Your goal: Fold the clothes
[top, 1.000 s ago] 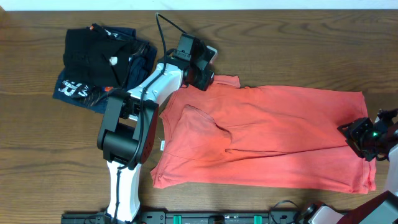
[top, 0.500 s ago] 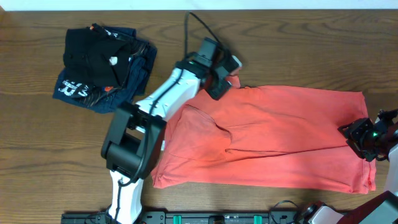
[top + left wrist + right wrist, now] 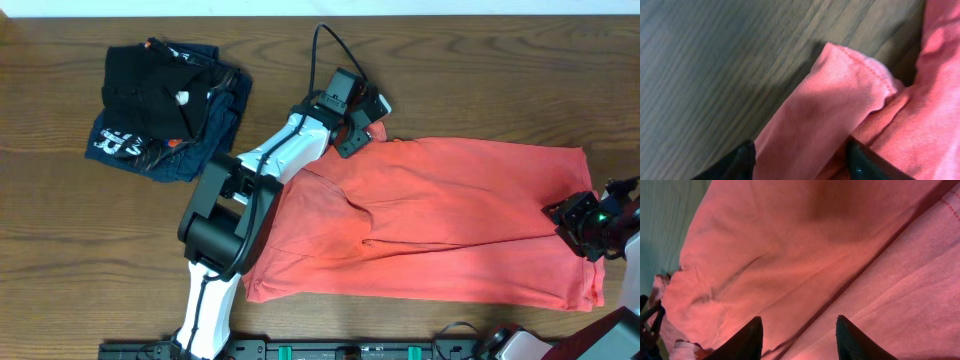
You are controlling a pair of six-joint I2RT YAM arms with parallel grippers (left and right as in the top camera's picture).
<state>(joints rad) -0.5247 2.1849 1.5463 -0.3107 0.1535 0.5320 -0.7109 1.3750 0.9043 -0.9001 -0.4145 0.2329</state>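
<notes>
Coral-red T-shirt (image 3: 430,215) lies flat across the table's (image 3: 60,250) centre and right, long axis left to right, sleeve end toward the left. Left gripper (image 3: 362,128) has shifted right along the far edge to the folded sleeve (image 3: 825,105), jaws parted astride it, suggesting a grasp is being set. Right gripper (image 3: 585,222) remains half-open over the right edge; any hold there cannot be told.

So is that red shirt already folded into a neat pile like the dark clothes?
No, the red shirt lies spread across the table, while the dark clothes sit folded in a stack.
</notes>
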